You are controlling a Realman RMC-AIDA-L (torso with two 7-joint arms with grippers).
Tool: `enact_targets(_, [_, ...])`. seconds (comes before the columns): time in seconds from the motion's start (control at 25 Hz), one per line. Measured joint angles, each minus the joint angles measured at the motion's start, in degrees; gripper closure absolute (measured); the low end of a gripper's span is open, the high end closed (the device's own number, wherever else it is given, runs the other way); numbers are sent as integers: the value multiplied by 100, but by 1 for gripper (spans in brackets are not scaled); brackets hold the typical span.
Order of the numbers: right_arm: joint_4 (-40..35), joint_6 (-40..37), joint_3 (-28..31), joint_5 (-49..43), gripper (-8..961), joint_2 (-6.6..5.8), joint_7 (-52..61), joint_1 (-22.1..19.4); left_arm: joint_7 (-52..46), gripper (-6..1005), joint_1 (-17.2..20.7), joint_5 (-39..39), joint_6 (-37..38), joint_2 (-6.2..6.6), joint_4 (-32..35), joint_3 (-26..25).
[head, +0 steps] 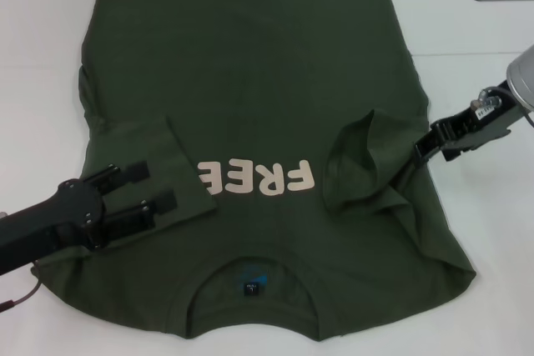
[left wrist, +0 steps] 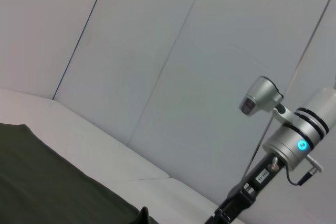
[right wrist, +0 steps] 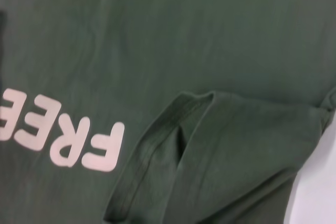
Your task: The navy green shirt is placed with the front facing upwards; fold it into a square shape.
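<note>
Neckline: round collar (head: 250, 277) of the navy green shirt (head: 250, 64) lies nearest the head camera, hem at the far end, front up on the white table (head: 42, 14).
Lettering: cream "FREE" print (head: 260, 178) runs across the chest; its last character is covered by the folded-in left sleeve (head: 154, 152).
Sleeves: both are turned inward over the body; the right sleeve (head: 359, 164) sits bunched and puckered, cuff opening showing.
Left gripper: left gripper (head: 148, 188) hovers well above the left sleeve, black fingers parted with a clear gap, nothing pinched between them.
Right gripper: right gripper (head: 420, 144) sits at the shirt's right edge, just beside the bunched sleeve, raised clear of the cloth.
Handling: judged soft, light and limp; it will drape and wrinkle rather than hold a crease, and single layers may slide over each other.
Grasp points: side seams, shoulder edges and hem corners look the soundest holds.
Risk: the rumpled right sleeve may carry its bulge into later folds.
</note>
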Motion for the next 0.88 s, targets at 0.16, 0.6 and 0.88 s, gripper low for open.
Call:
enact_targets(0.16, [95, 120, -27, 18, 387, 104, -103, -73, -13, 94, 0, -16, -15, -1, 0, 10])
enact_targets(0.6, [612, 806, -424, 1, 395, 294, -53, 42, -13, 94, -9, -20, -19, 0, 0, 21])
enact_targets(0.88, [661, 1246, -468, 44, 394, 419, -40, 131, -13, 94, -4, -25, -19, 0, 1, 20])
